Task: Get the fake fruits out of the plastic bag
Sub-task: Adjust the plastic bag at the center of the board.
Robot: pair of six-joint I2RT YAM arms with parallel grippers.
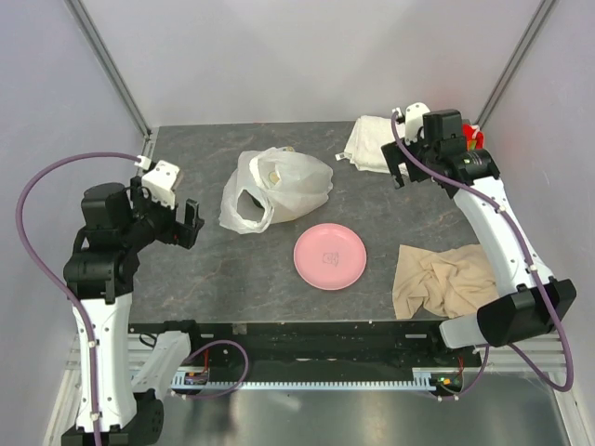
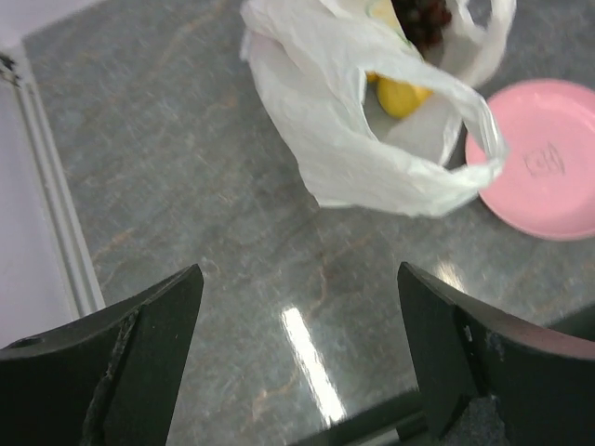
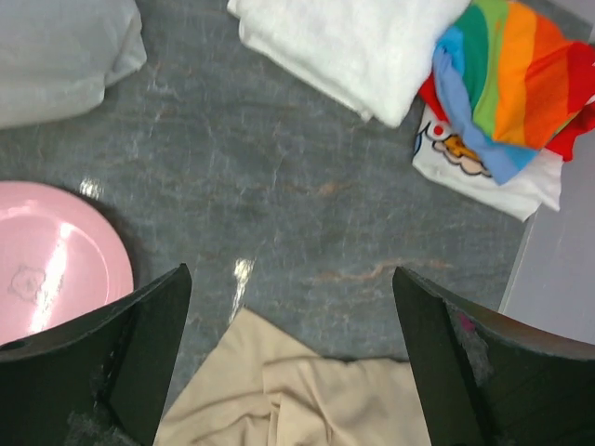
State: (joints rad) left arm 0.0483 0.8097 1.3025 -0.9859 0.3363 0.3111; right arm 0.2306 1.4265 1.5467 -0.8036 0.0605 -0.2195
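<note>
The translucent white plastic bag (image 1: 276, 189) lies crumpled at the table's middle back, its mouth facing the front left. In the left wrist view the bag (image 2: 363, 139) gapes open and shows a yellow lemon (image 2: 402, 96) and dark purple grapes (image 2: 423, 20) inside. Other fruits are hidden. My left gripper (image 1: 170, 223) is open and empty, hovering left of the bag; it also shows in the left wrist view (image 2: 297, 358). My right gripper (image 1: 406, 167) is open and empty, raised at the back right; in the right wrist view (image 3: 290, 353) it hangs above bare table and beige cloth.
A round pink plate (image 1: 329, 256) sits in front of the bag. A beige cloth (image 1: 444, 281) lies crumpled at the front right. A folded white cloth (image 1: 372, 142) and a rainbow-coloured cloth (image 3: 509, 79) lie at the back right corner. Grey walls enclose the table.
</note>
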